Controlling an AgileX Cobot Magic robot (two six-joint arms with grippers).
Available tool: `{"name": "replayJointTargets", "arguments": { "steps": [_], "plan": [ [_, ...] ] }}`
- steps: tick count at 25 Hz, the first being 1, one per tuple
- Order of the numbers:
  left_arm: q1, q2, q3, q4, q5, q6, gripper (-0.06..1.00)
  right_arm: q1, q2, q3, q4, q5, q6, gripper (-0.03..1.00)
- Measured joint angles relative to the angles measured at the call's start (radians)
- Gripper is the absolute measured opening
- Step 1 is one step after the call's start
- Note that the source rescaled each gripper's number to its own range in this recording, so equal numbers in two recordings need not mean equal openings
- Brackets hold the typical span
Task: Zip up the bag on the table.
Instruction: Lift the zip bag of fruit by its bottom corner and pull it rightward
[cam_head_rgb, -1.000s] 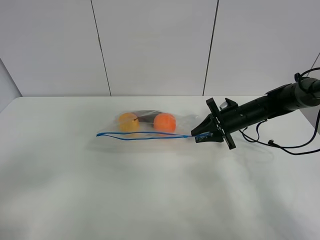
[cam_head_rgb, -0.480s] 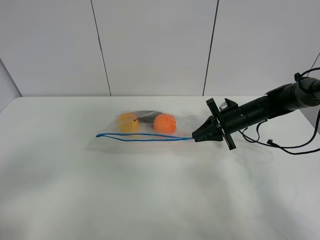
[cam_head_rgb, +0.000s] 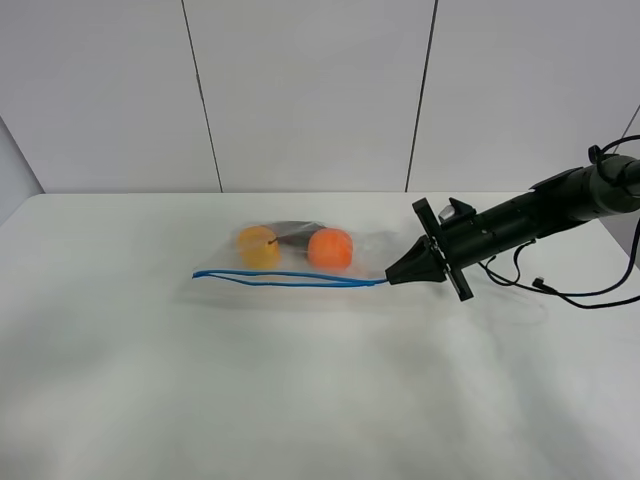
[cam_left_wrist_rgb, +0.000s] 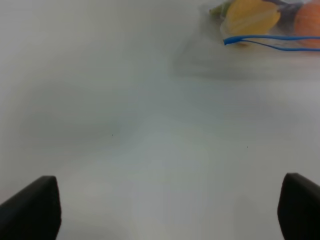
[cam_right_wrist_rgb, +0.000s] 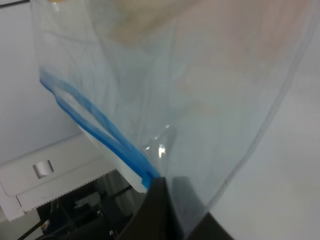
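Two jaws of our black right gripper (cam_head_rgb: 398, 274) clamp the blue zipper strip (cam_head_rgb: 290, 281) of the clear plastic bag (cam_head_rgb: 300, 262); we should slide left, pressing evenly.

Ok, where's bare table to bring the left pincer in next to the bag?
Bare: the near half of the table, in front of the blue zipper strip, and the stretch left of the bag to the table edge. The open left pincer hangs over bare surface. Crowded: the bag's right end, where the right pincer grips the strip, cables trailing behind.
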Motion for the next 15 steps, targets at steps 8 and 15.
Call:
{"name": "replayJointTargets", "arguments": {
  "steps": [8,15],
  "plan": [
    [0.0,0.0,0.0,0.0,0.0,0.0,1.0,0.0,0.0,0.0,0.012,0.001,-0.011,0.0],
    [0.0,0.0,0.0,0.0,0.0,0.0,1.0,0.0,0.0,0.0,0.084,0.003,-0.042,0.0]
  ]
}}
